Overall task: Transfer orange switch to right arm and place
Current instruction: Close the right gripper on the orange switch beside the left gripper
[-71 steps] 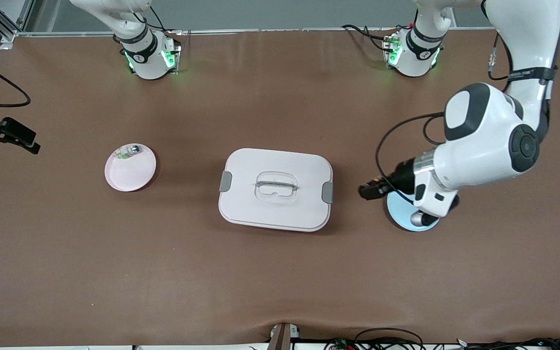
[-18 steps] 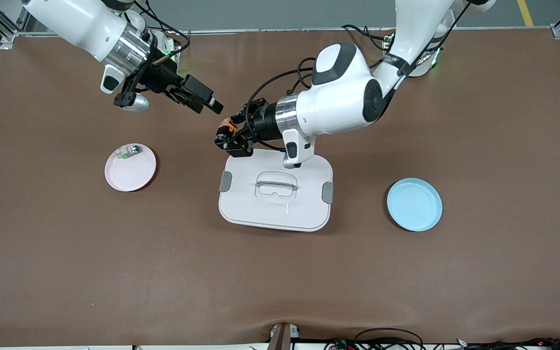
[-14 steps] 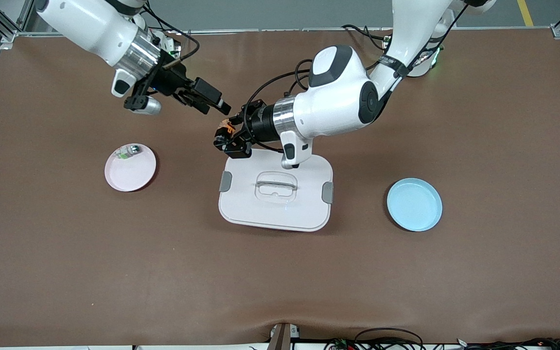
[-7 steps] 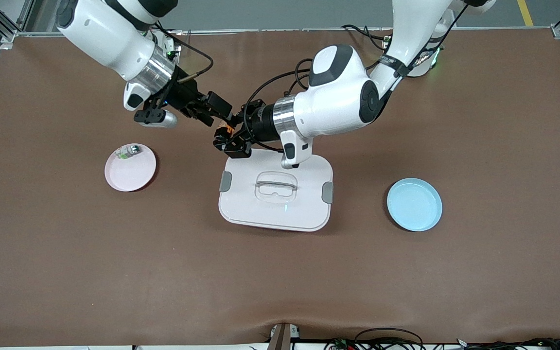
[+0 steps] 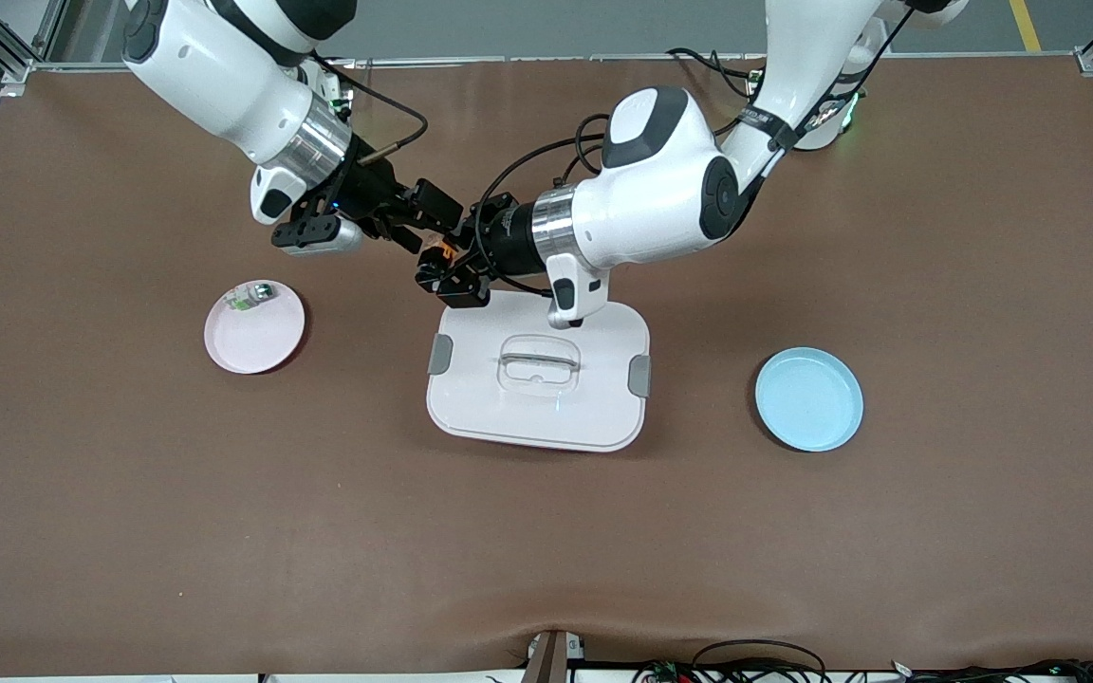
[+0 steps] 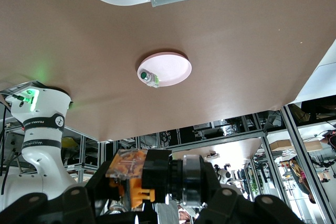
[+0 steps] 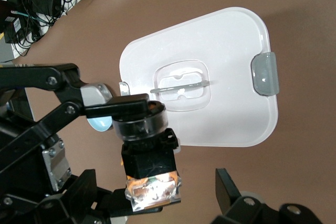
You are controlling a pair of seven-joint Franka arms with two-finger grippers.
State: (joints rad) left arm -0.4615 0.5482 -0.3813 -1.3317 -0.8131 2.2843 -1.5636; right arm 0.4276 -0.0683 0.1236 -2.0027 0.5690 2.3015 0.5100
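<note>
The orange switch [image 5: 439, 252] is a small black cylinder with an orange and clear end, held up in the air by my left gripper [image 5: 447, 275], which is shut on it, over the table by the white container's edge. In the left wrist view the switch [image 6: 157, 178] lies crosswise in the left gripper [image 6: 156, 205]. My right gripper [image 5: 427, 226] stands open, with one finger on each side of the switch's orange end. In the right wrist view the switch [image 7: 148, 153] points into the open right gripper [image 7: 157, 195], and its fingers [image 7: 231, 190] are apart from it.
A white lidded container [image 5: 509, 417] with a clear handle sits mid-table. A pink plate [image 5: 257, 341] toward the right arm's end holds a whitish-clear part [image 5: 252, 296]. A light blue plate [image 5: 809, 398] lies toward the left arm's end.
The right arm has swung in toward the left gripper, and its open fingers now flank the switch. The left arm has moved up and in over the white container with the switch in its grip.
</note>
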